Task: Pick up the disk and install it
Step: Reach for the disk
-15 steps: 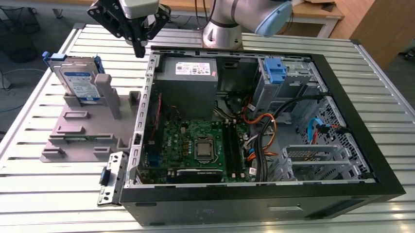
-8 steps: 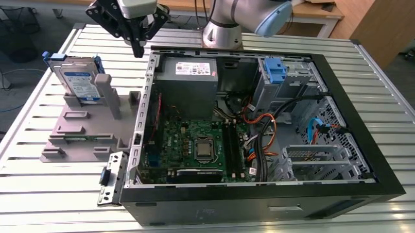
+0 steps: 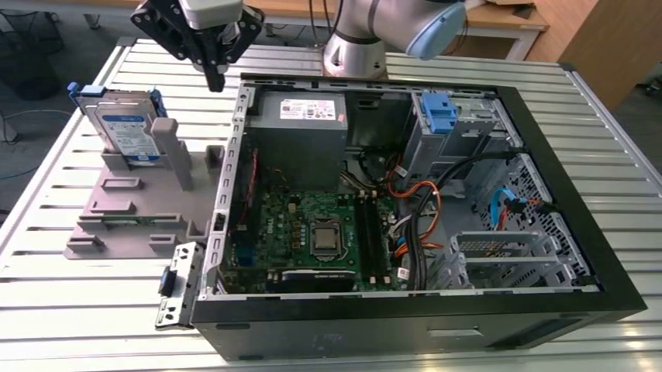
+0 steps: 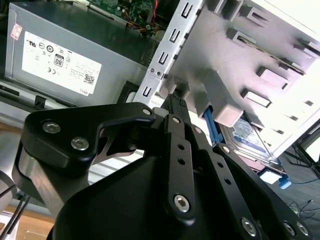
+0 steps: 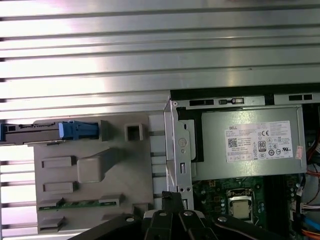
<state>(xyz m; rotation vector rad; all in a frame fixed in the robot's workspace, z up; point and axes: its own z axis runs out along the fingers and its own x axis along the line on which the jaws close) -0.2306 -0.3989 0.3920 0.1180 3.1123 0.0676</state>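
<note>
The disk (image 3: pixel 122 132) stands upright on edge in a grey holder (image 3: pixel 124 209), at the exterior view's left of the open computer case. It is silver with a white-and-blue label and a blue carrier frame. My gripper (image 3: pixel 215 77) hangs above the table between the disk and the case's back corner, shut with nothing in it. The second wrist view shows the disk (image 4: pixel 250 137) lying beyond my gripper (image 4: pixel 175 102). In the first wrist view the disk (image 5: pixel 45 131) appears edge-on, well away from my gripper (image 5: pixel 170 197).
The open computer case (image 3: pixel 579 155) holds a grey power supply (image 3: pixel 300 124), a motherboard (image 3: pixel 310 225), loose cables and a blue bracket (image 3: pixel 439 112) in the drive bay. Everything rests on a slatted metal table (image 3: pixel 62 310). The arm's base (image 3: pixel 357 46) stands behind the case.
</note>
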